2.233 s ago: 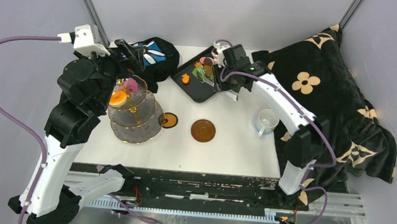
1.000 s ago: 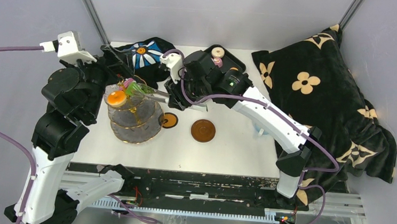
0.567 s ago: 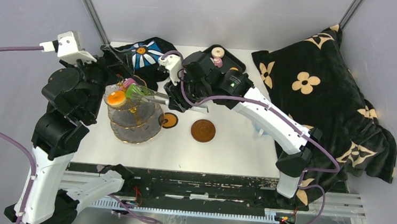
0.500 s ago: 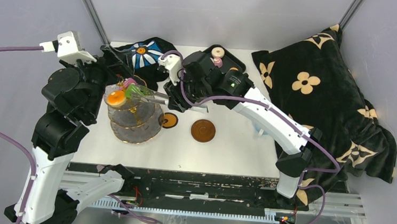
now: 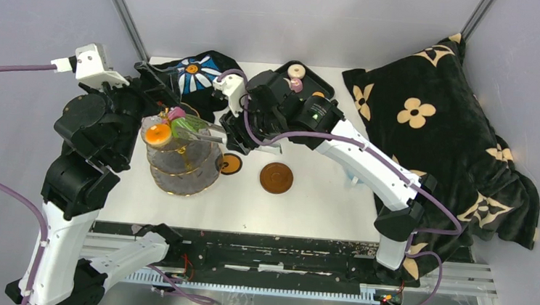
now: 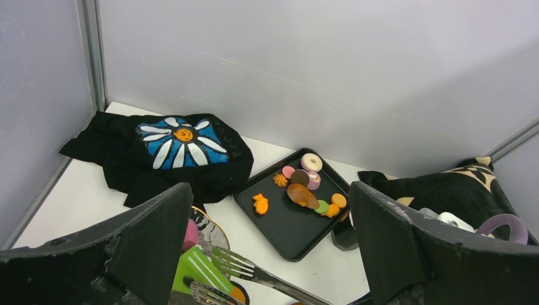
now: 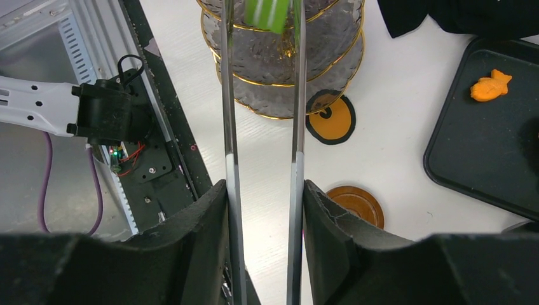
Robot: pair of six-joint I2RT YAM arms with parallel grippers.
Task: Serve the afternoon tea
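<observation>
Partly cropped, green pastry [image 7: 268, 14], seemingly in tongs [image 7: 229, 127]

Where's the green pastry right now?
The green pastry is left of centre in the top view, between the tips of the tongs, over the top tier of the stand, beside the orange pastry.

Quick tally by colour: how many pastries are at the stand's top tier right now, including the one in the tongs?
Orange pastry: 1
Pink pastry: 1
Green pastry, between the tips of the tongs: 1
Total: 3
</observation>
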